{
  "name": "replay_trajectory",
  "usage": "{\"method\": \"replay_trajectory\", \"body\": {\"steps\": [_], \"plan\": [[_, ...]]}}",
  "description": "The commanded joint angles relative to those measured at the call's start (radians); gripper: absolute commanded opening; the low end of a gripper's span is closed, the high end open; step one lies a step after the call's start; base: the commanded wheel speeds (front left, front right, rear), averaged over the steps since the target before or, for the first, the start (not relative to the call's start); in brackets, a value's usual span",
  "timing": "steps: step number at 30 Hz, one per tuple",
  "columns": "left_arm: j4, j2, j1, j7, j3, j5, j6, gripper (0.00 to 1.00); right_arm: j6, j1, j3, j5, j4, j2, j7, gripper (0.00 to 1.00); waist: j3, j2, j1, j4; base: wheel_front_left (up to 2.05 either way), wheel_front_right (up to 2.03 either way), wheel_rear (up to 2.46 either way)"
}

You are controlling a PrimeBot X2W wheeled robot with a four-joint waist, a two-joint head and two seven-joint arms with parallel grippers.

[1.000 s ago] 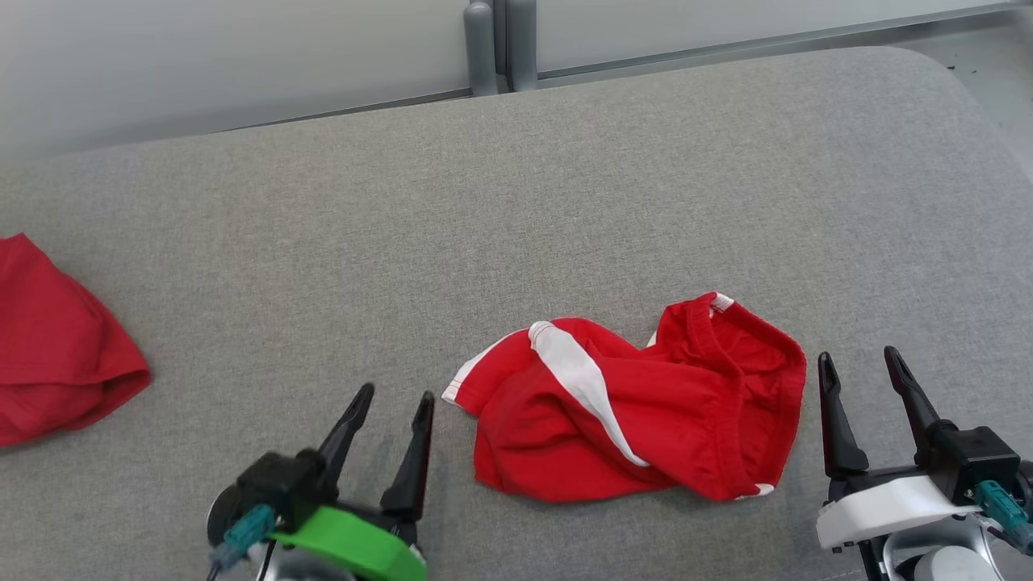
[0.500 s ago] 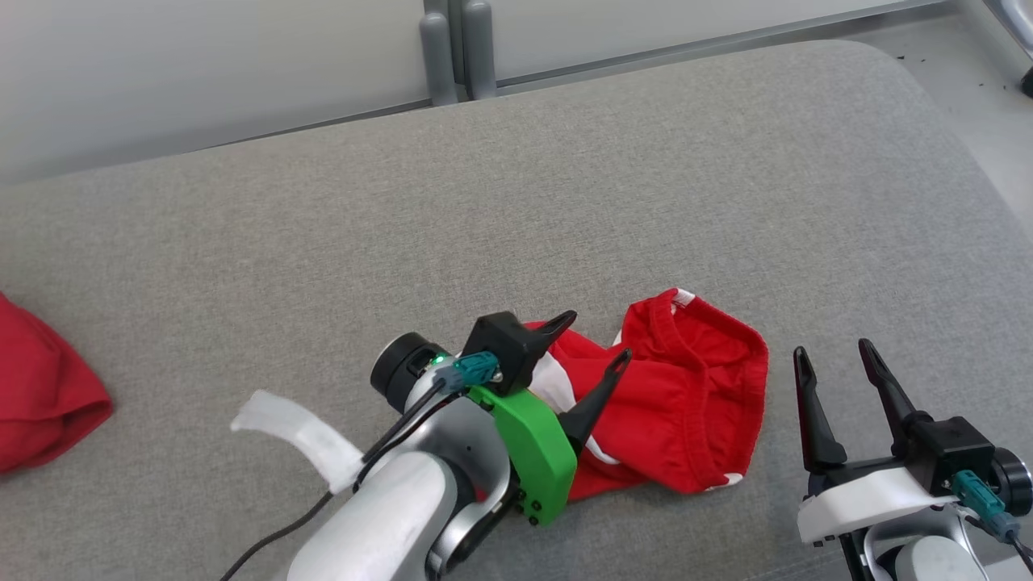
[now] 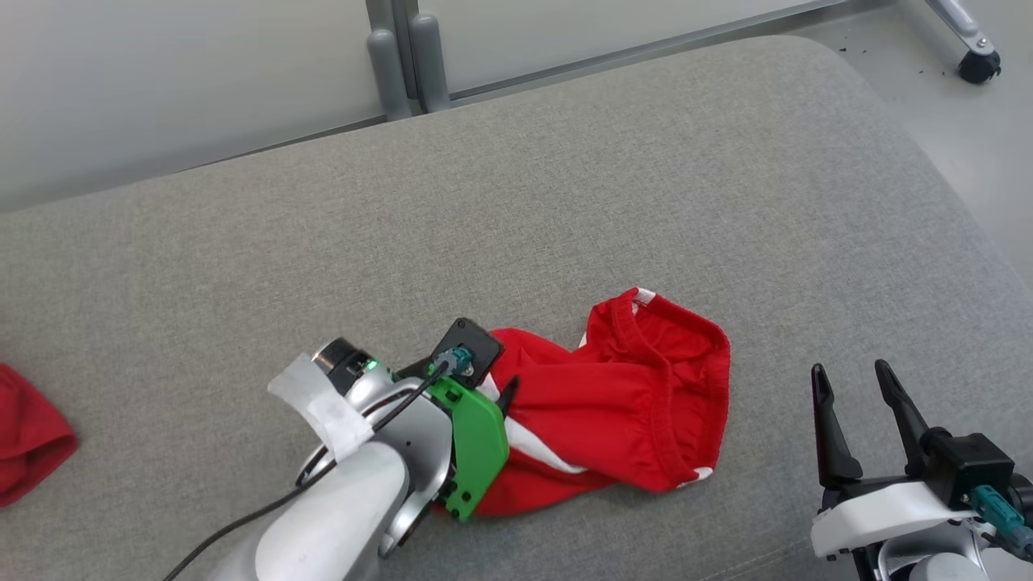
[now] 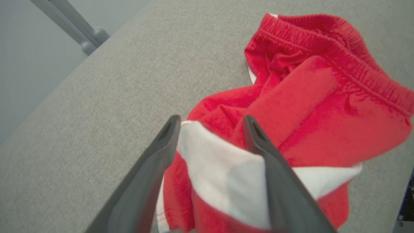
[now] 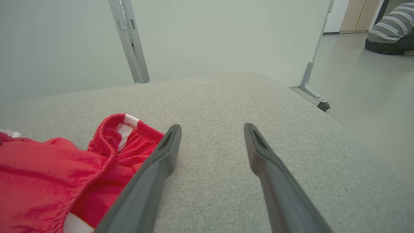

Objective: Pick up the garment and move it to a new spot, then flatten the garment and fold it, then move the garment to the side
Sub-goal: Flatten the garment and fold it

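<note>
Garment: red with a white stripe, crumpled, lying on the grey cushion
Left gripper: fingers spread, straddling the white stripe at the garment's left end
Right gripper: fingers spread, holding nothing, right of the garment and apart from it
Red cloth: well left of the garment

The left arm reaches forward and inward, wrist tipped down, left gripper with fingers spread wide. The right gripper rests low at the right, fingers spread, pointing forward.
</note>
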Motion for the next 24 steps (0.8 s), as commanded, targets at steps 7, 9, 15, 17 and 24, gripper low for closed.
{"method": "replay_trajectory", "body": {"steps": [7,9,15,17,24], "plan": [[-0.053,0.040,0.118,0.012,0.023,-0.053,0.051,1.00,0.000,0.004,-0.014,0.007,-0.006,-0.003,-0.003,1.00,-0.015,0.0075,0.0000,0.041,0.00,0.00,0.00],[-0.075,0.051,0.147,0.005,0.030,-0.062,0.065,1.00,0.000,0.004,-0.016,0.006,-0.008,-0.002,-0.003,1.00,-0.013,0.0075,0.0000,0.056,0.00,0.00,0.00],[-0.145,0.054,0.188,-0.038,0.072,-0.102,0.093,0.00,0.000,-0.005,-0.020,-0.005,-0.011,-0.002,-0.003,1.00,0.001,0.0075,0.0000,0.098,0.00,0.00,0.00],[-0.161,0.054,0.186,-0.036,0.078,-0.113,0.095,0.00,0.000,-0.013,-0.016,-0.005,-0.011,-0.003,-0.003,1.00,0.006,0.0075,0.0000,0.104,0.00,0.00,0.00],[-0.192,0.059,0.167,0.011,0.070,-0.144,0.070,0.00,0.000,-0.047,0.002,0.020,-0.008,-0.003,-0.003,1.00,0.029,0.0075,0.0000,0.080,0.00,0.00,0.00]]}}
